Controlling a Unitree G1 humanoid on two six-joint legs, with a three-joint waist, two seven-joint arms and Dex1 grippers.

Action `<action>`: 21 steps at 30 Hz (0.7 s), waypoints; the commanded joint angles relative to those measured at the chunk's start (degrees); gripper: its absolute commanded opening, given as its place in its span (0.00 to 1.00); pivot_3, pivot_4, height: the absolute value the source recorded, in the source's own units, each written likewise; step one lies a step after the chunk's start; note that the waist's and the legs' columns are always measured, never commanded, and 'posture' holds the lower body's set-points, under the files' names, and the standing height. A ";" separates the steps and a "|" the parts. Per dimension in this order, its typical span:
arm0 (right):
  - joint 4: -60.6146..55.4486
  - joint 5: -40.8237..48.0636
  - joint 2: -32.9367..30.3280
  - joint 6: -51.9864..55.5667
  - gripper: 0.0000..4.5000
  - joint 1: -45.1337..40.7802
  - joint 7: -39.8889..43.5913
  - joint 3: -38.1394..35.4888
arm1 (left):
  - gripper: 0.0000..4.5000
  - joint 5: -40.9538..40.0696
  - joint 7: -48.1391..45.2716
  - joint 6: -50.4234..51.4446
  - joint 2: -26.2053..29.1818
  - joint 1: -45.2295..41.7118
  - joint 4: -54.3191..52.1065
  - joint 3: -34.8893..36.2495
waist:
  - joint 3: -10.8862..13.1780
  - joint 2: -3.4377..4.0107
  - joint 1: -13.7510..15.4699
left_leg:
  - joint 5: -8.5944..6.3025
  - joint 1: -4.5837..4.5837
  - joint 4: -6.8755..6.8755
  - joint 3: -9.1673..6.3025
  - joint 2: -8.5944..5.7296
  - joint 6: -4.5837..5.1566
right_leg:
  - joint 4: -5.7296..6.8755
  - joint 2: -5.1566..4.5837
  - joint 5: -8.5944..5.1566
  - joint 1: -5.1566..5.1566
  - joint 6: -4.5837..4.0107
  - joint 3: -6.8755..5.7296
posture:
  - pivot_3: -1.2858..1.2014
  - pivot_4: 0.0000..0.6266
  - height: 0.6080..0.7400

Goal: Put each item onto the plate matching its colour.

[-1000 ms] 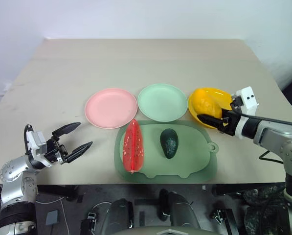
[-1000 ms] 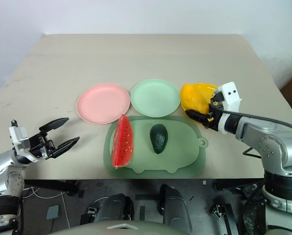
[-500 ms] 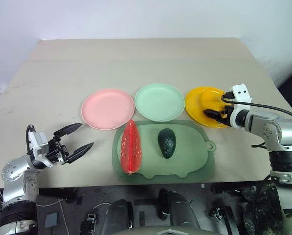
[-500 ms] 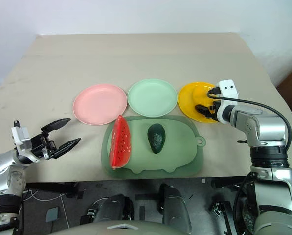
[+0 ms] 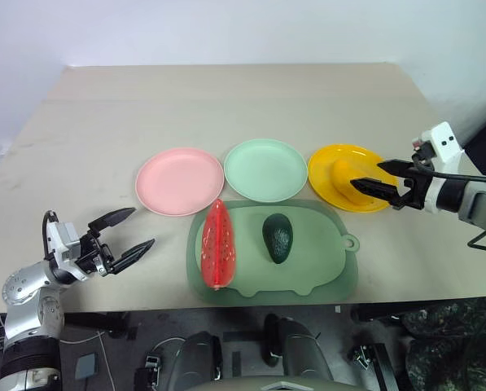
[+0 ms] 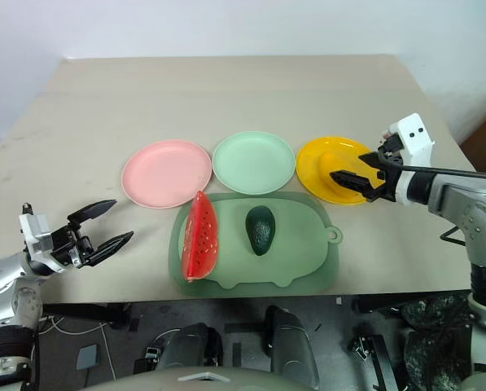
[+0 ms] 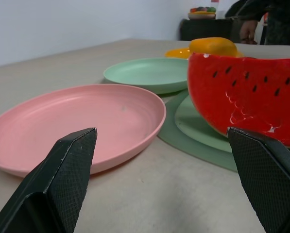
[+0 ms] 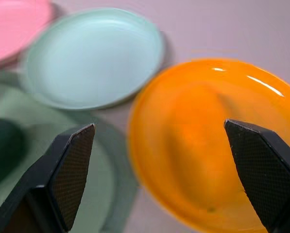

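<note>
Now that my right jaws (image 5: 378,181) are standing released and lifting off the yellow plate (image 5: 322,176):
Mango (image 5: 344,170): sitting on that plate, delivered.
Left jaws (image 5: 127,232): hanging wide, empty.
Watermelon (image 5: 218,243), avocado (image 5: 278,237): waiting on the green cutting board.

Three round plastic plates sit in a row on a tan table: a pale pink plate (image 5: 180,180), a mint green plate (image 5: 266,169) and a bright yellow plate (image 5: 344,177). A yellow oval toy fruit (image 5: 346,170) seems to rest on the yellow plate. Nearer the front, a long red watermelon slice (image 5: 218,244) stands on its green rind beside a dark green avocado (image 5: 278,237).
</note>
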 commanded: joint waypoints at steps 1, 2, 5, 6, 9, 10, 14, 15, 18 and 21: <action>-7.05 5.00 -1.99 0.19 1.00 3.98 4.46 -5.34 | 1.00 0.02 -0.91 -1.10 0.58 -0.99 0.76 0.71 | 0.00 0.00 0.01 | 0.00 0.00 0.00 -0.02 0.00 0.00 | 0.00 0.00 0.00 0.00 0.00 0.00 | 0.52 0.24 0.95; -8.77 5.68 -2.20 -0.60 1.00 6.11 5.61 -6.61 | 1.00 0.03 -1.11 -1.18 0.64 -1.22 1.07 0.72 | 0.00 0.00 0.02 | 0.00 -0.01 0.00 -0.04 -0.01 0.00 | -0.01 0.00 0.00 0.00 0.00 0.00 | 0.52 0.24 0.95; -12.39 6.77 -1.06 -4.81 1.00 12.04 8.34 -10.65 | 1.00 0.01 -1.56 -1.30 0.68 -1.67 1.53 0.67 | 0.00 -0.03 0.13 | 0.00 -0.01 0.00 -0.06 -0.01 0.00 | -0.02 -0.01 0.00 0.01 0.01 0.01 | 0.52 0.24 0.95; -13.00 7.60 -0.13 -5.97 1.00 13.82 9.16 -12.27 | 1.00 0.02 -1.66 -1.28 0.71 -1.76 1.56 0.61 | 0.00 -0.03 0.14 | 0.00 0.02 0.00 -0.06 -0.01 0.00 | -0.02 -0.01 0.00 0.04 0.01 0.01 | 0.52 0.24 0.95; -13.68 6.92 1.99 -12.38 1.00 18.79 12.00 -14.89 | 1.00 0.04 -1.82 -1.25 0.80 -2.06 1.73 0.47 | -0.02 -0.06 0.21 | 0.00 0.02 0.01 -0.09 -0.02 0.01 | -0.03 -0.01 0.00 0.07 0.01 0.00 | 0.52 0.24 0.95; -13.72 6.55 2.00 -13.95 1.00 20.22 13.18 -15.09 | 1.00 0.08 -1.83 -1.17 0.86 -2.21 1.75 0.42 | -0.02 -0.06 0.18 | 0.00 0.03 0.01 -0.08 -0.02 0.01 | -0.03 -0.02 0.00 0.07 0.01 0.01 | 0.52 0.24 0.95; -14.13 8.67 1.28 -14.53 1.00 22.08 14.49 -14.30 | 1.00 -0.07 -1.89 -0.47 1.18 -2.72 1.27 0.31 | -0.02 -0.06 0.06 | 0.00 0.05 0.01 -0.08 -0.02 0.00 | -0.02 -0.01 0.00 0.07 0.01 0.01 | 0.52 0.24 0.95; -14.58 9.40 1.28 -14.09 1.00 21.69 13.98 -13.73 | 1.00 -0.11 -1.85 -0.30 1.17 -2.87 1.11 0.26 | -0.02 -0.06 0.01 | 0.00 0.06 0.01 -0.08 -0.02 0.00 | -0.02 0.00 0.00 0.07 0.01 0.01 | 0.52 0.24 0.95; -17.18 13.09 1.41 -9.10 1.00 18.75 8.87 -10.28 | 1.00 0.17 -2.20 -0.19 0.57 -3.13 0.43 -0.72 | -0.02 -0.06 -0.08 | 0.00 0.06 0.01 -0.08 -0.03 0.00 | -0.01 0.02 0.00 0.06 0.00 0.01 | 0.52 0.24 0.95; -20.31 18.12 2.17 -2.46 1.00 13.80 1.79 -5.46 | 1.00 0.33 -2.07 0.03 -0.13 -3.23 -0.15 -1.55 | -0.02 -0.06 -0.03 | 0.00 0.05 0.01 -0.12 -0.02 0.00 | -0.01 0.01 -0.03 0.05 -0.04 0.02 | 0.52 0.24 0.95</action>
